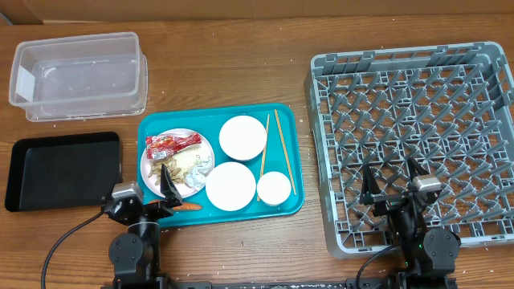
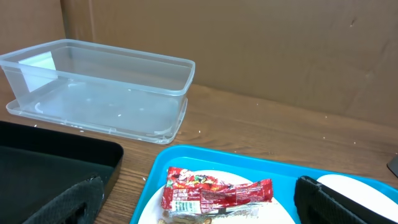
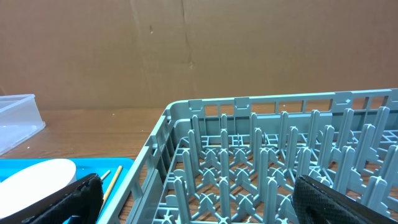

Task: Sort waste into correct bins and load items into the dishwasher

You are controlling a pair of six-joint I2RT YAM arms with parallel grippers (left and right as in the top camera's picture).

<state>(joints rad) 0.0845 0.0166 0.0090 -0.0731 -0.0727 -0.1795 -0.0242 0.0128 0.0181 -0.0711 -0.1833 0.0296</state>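
Far left: clear tub [image 1: 79, 74] and black tray [image 1: 60, 168], empty, awaiting waste. Left gripper [image 1: 146, 183] spread wide, holding nothing, facing red wrapper [image 1: 170, 144] and scraps [image 1: 183, 167] on teal tray [image 1: 193, 120], probably first pick. Bowls [image 1: 242, 137] and chopsticks [image 1: 279, 148] alongside. Right: grey rack [image 1: 317, 120], bare; right gripper [image 1: 391, 181] wide above near edge, empty.

Counted one tub [image 1: 80, 76], one black tray [image 1: 60, 168], one teal tray [image 1: 185, 120], one rack [image 1: 409, 120], three plates [image 1: 242, 137] [image 1: 230, 186] [image 1: 149, 170], one cup [image 1: 274, 188], two chopsticks [image 1: 264, 148] [image 1: 285, 152], one wrapper [image 1: 171, 144].

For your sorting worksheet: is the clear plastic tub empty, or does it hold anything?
Empty. The clear tub shows only its bare see-through floor from overhead and from the left wrist view.
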